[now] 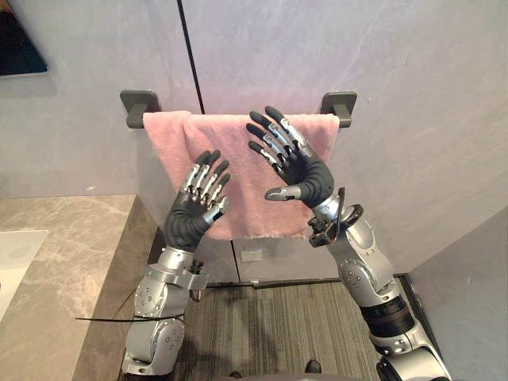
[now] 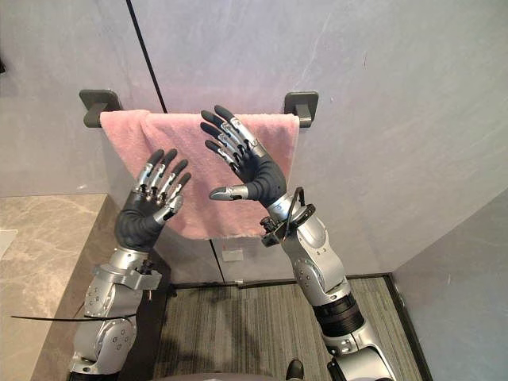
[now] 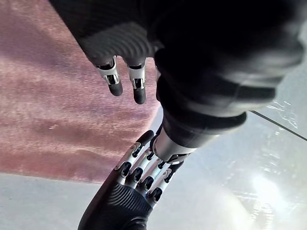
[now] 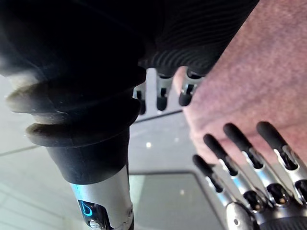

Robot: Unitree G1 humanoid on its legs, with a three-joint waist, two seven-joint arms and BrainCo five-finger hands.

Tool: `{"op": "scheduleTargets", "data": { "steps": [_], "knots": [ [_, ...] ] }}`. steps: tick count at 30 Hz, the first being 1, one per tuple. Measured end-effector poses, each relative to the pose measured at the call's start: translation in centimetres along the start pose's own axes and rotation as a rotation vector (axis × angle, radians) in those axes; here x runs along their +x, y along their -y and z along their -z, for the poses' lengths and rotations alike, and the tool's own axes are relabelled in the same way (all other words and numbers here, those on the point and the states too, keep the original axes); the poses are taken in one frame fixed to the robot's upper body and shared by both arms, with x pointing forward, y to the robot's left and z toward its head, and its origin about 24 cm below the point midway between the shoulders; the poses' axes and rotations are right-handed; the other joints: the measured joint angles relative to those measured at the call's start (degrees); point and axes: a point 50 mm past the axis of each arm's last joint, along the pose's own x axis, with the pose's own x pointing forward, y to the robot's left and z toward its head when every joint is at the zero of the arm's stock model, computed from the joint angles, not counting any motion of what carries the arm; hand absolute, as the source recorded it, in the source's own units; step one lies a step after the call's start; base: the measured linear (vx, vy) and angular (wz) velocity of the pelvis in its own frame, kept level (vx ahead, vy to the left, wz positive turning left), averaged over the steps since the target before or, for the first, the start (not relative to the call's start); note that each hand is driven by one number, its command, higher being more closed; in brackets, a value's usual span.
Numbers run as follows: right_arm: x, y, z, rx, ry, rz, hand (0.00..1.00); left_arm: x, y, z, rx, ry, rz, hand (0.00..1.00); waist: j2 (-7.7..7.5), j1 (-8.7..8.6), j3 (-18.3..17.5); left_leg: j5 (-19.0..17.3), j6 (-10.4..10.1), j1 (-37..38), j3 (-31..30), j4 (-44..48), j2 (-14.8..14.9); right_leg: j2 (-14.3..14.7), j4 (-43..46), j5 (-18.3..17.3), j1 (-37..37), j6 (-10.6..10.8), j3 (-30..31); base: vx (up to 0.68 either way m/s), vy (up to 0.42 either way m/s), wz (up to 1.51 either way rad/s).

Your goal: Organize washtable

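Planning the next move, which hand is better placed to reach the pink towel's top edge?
Probably the right hand: its open fingers are up near the top edge of the pink towel, while the left hand sits lower, over mid-towel.

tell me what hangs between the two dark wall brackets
A pink towel hangs there, spanning from the left bracket to the right bracket, in both eye views.
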Motion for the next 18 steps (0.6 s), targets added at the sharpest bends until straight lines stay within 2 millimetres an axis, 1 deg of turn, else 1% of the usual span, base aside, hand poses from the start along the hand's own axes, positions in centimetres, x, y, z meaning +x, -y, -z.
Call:
{"op": "scheduleTargets", "data": {
  "steps": [2, 6, 9, 12, 14, 15, 18],
  "knots": [
    [0.1, -0.4, 0.4, 0.004, -0.019, -0.014, 0.0, -0.2, -0.4, 0.7, -0.002, -0.04, -0.014, 0.0, -0.06, -0.38, 0.0, 0.0, 0.1, -0.7, 0.1, 0.0, 0.0, -0.1, 0.0, 0.0, -0.8, 0.0, 0.1, 0.0, 0.0, 0.0],
    [0.0, -0.4, 0.7, -0.002, -0.031, -0.015, 0.0, -0.4, -0.9, 1.6, 0.005, -0.082, -0.033, 0.0, -0.38, -0.48, 0.1, 0.1, 0.1, -2.3, 0.2, 0.1, 0.2, -0.2, 0.0, 0.1, -2.4, 0.1, 0.2, 0.0, 0.0, 0.0],
    [-0.2, 0.2, 1.4, -0.002, -0.064, 0.018, 0.0, -0.1, -1.5, 2.3, 0.012, -0.109, -0.051, 0.0, -1.27, -0.43, 0.8, 0.2, 0.1, -5.1, -0.2, 0.8, 0.2, -0.2, 0.0, 0.4, -4.5, 0.0, -0.2, -0.02, -0.022, 0.11],
    [-0.4, 0.8, 1.0, -0.019, -0.053, 0.066, 0.0, 1.8, -1.9, 1.9, 0.04, -0.072, -0.057, 0.0, -2.47, -0.38, 2.6, 0.6, -0.1, -9.0, -1.2, 2.2, 0.4, -0.1, 0.0, 1.4, -7.1, -0.5, -1.0, -0.04, -0.016, 0.22],
    [-0.4, 1.6, 0.5, -0.019, -0.019, 0.132, 0.0, 3.2, -2.8, 1.1, 0.073, -0.023, -0.1, 0.0, -2.81, -0.37, 3.5, 0.8, 0.0, -11.2, -1.8, 2.6, 0.4, -0.2, 0.0, 2.1, -8.9, -0.6, -1.2, -0.03, 0.003, 0.08],
    [-0.5, 1.9, 0.3, -0.022, -0.005, 0.161, 0.0, 3.6, -3.6, 0.9, 0.085, -0.012, -0.143, 0.0, -2.88, -0.42, 4.0, 0.8, 0.0, -11.4, -1.7, 2.6, 0.3, -0.3, 0.0, 2.2, -9.2, -0.6, -1.1, 0.0, 0.0, 0.0],
    [-0.9, 2.9, -0.4, -0.04, 0.022, 0.225, 0.0, 3.9, -4.9, 0.5, 0.107, 0.011, -0.217, 0.0, -2.93, -0.64, 4.9, 0.8, 0.0, -11.4, -1.6, 2.4, 0.2, -0.3, 0.0, 2.2, -9.4, -0.6, -0.9, 0.01, 0.013, -0.02]
  ]
}}
